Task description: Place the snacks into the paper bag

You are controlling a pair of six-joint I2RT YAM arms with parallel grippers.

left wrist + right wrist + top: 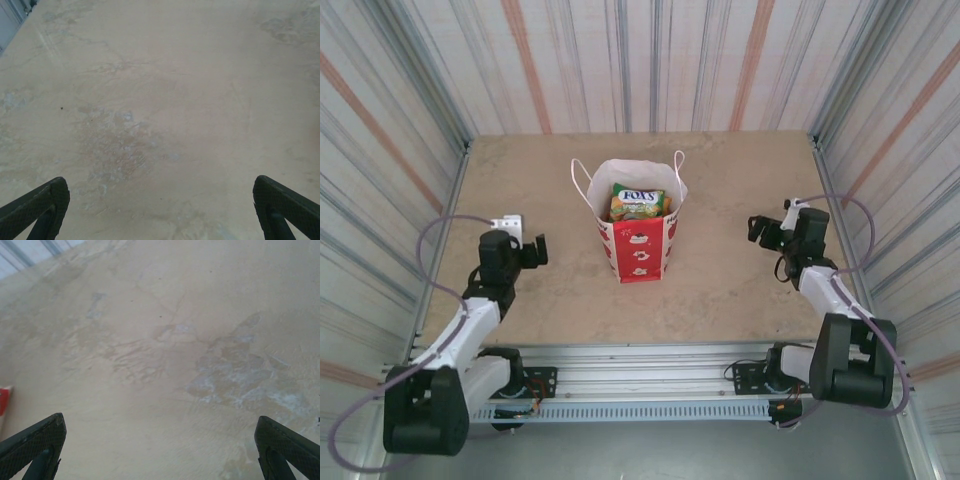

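Observation:
The white paper bag (pixel 640 240) with a red lower band stands upright at the table's middle. Snacks (pixel 638 203) lie inside it, a yellow and green packet showing on top. My left gripper (pixel 533 251) is open over bare table, left of the bag. In the left wrist view its fingertips (pixel 42 202) stand wide apart with nothing between them. My right gripper (pixel 761 230) is open too, well to the right of the bag. Its fingertips (pixel 285 440) frame bare table, and a red corner of the bag (pixel 4 400) peeks in at the left edge.
The beige marbled tabletop (pixel 720 290) is ringed by striped walls (pixel 650 60) on three sides. The metal rail (pixel 640 375) with both arm bases runs along the near edge.

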